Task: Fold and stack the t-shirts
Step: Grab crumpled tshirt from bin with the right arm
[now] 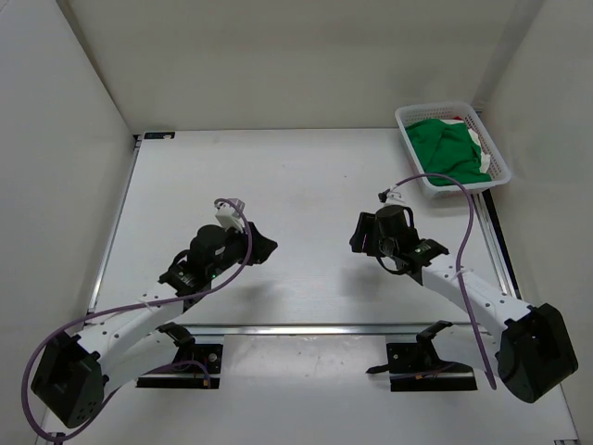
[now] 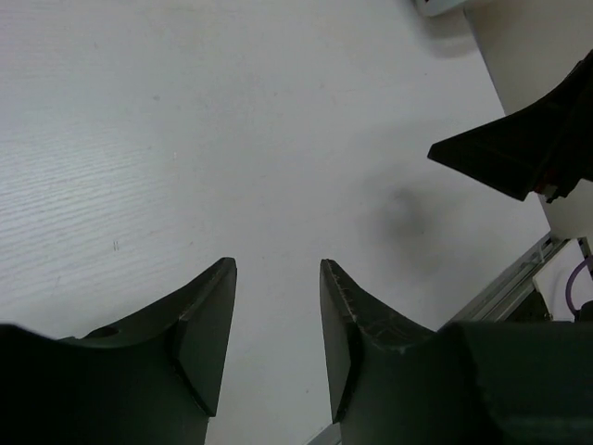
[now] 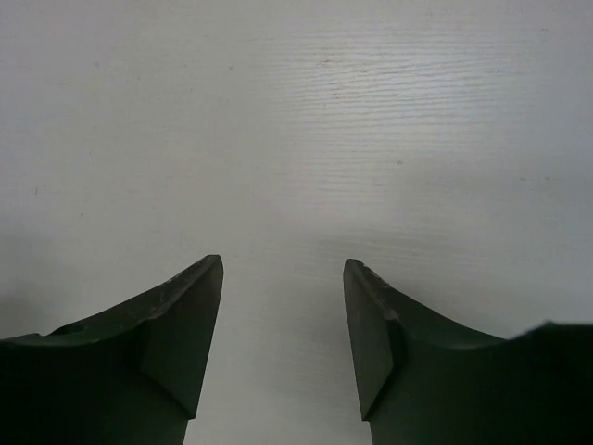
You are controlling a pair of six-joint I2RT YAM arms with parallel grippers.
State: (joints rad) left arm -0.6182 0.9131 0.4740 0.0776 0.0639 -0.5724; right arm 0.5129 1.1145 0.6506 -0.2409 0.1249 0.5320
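Top external view: the big table (image 1: 306, 185) has a white basket (image 1: 409, 141) in its far right corner, and the green t-shirt (image 1: 449, 146) lies bunched up inside. It looks soft, light and floppy, so grab a top fold. The left hand (image 2: 278, 264) and right hand (image 3: 283, 260) are spread apart, holding nothing.

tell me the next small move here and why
Probably swing the right end effector toward the basket for the green t-shirt on top: it and the left end effector are open, empty, over the table, and the basket sits far right.
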